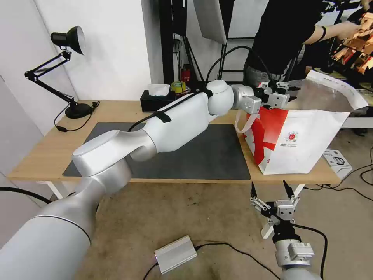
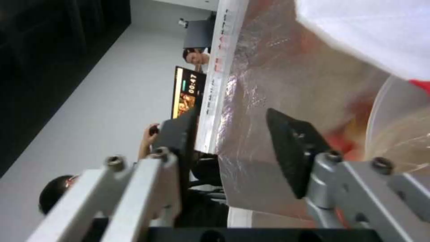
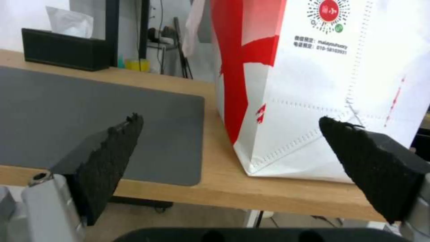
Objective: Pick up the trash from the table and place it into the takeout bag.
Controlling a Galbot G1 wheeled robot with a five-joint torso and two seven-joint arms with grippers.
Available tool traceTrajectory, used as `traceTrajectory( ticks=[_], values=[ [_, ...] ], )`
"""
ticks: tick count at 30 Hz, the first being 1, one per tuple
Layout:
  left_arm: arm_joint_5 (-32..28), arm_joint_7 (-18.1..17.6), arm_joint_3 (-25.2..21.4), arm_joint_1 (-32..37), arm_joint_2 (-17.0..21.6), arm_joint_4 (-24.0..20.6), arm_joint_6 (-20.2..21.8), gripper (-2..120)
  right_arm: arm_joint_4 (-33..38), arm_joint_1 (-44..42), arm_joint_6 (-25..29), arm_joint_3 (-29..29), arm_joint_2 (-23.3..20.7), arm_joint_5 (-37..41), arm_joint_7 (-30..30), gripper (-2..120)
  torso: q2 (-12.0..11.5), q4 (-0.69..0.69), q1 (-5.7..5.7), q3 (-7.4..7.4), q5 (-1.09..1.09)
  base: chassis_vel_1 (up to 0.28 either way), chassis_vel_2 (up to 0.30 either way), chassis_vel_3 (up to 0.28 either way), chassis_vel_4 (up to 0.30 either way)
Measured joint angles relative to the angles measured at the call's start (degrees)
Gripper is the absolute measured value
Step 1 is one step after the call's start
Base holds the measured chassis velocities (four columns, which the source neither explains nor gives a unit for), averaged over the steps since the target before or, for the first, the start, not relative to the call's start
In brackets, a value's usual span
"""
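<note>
Left pincer [image 1: 280,92] at the bag mouth, released

Its jaws stand apart above the white and red insulated takeout bag [image 1: 299,144] on the light-wood table [image 1: 116,111]; below them, inside, a translucent disposable bowl [image 2: 403,127], likely light and crushable, best gripped by its rim. Right pincer [image 1: 272,192] hangs spread below the table edge.

White and red takeout bag [image 1: 299,146] with silver lining, dark grey mat [image 1: 217,155], light-wood table [image 1: 116,111]

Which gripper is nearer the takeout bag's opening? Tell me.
Left. The left gripper is at the mouth of the takeout bag; the right gripper hangs below the table edge, open.
</note>
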Motion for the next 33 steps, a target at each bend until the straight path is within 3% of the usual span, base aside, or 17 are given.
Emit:
traceTrajectory(
  ticks=[2,5,12,23,33],
  values=[
    [-0.1,0.0,0.1,-0.1,0.0,0.0,0.0,53,0.0,0.0,0.0,0.0,0.0,0.0,0.0,100,0.0,0.00,0.00,0.00,0.00,0.000,0.000,0.000,0.000],
    [-0.6,0.0,0.4,-0.2,0.0,0.0,0.1,70,0.1,0.0,0.0,0.0,0.0,0.0,0.0,100,0.0,0.00,0.00,0.00,0.00,0.000,0.000,0.000,0.000],
    [-1.2,0.0,0.4,-0.2,0.0,-0.1,0.1,95,0.1,0.0,-0.1,0.0,0.0,0.0,0.0,100,0.0,0.00,0.00,0.00,0.00,0.000,0.000,0.000,0.000],
    [-2.9,-1.0,-1.7,-1.1,0.0,0.0,0.4,100,0.3,0.0,-0.1,0.1,0.1,-0.1,0.0,100,0.0,0.00,0.00,0.00,0.00,0.000,0.000,0.000,0.000],
    [-5.3,-2.9,-9.8,-5.2,0.8,2.6,1.5,100,0.5,0.1,-0.1,0.5,0.0,-0.1,-0.1,100,0.0,0.00,0.00,0.00,0.00,0.000,0.000,0.000,0.000]
  ],
)
